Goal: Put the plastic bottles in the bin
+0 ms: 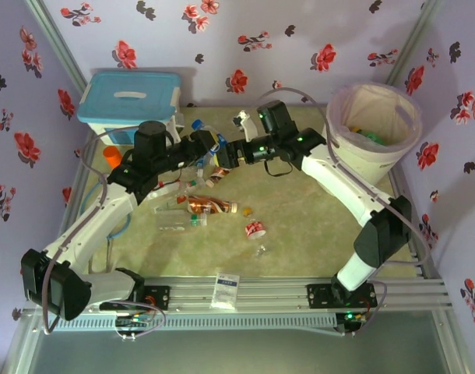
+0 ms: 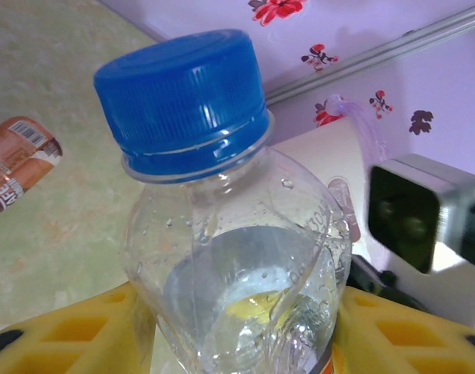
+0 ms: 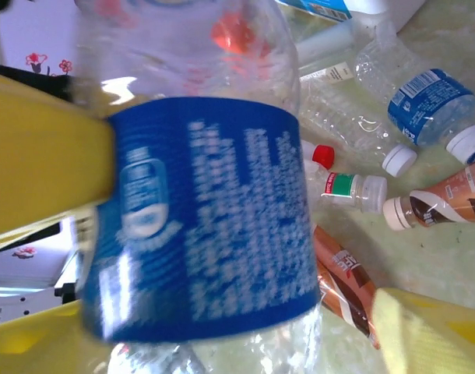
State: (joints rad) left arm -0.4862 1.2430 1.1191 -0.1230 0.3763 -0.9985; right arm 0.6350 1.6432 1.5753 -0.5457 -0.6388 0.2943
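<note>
A clear blue-capped bottle [image 2: 214, 234] was held above the middle of the table [image 1: 300, 257], clamped below the cap by the left gripper [image 2: 237, 335]. The right gripper [image 3: 233, 249] was set around its blue label, jaws not closed. Beneath, other bottles [image 1: 210, 206] were scattered; the bin [image 1: 378, 156] was stood far right.

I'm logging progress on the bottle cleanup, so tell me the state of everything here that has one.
Left end effector: shut on blue-capped bottle.
Right end effector: open around blue-labelled bottle.
Bin: upright, some items inside.
Box: lid on.
Loose bottles: lying on their sides.
</note>
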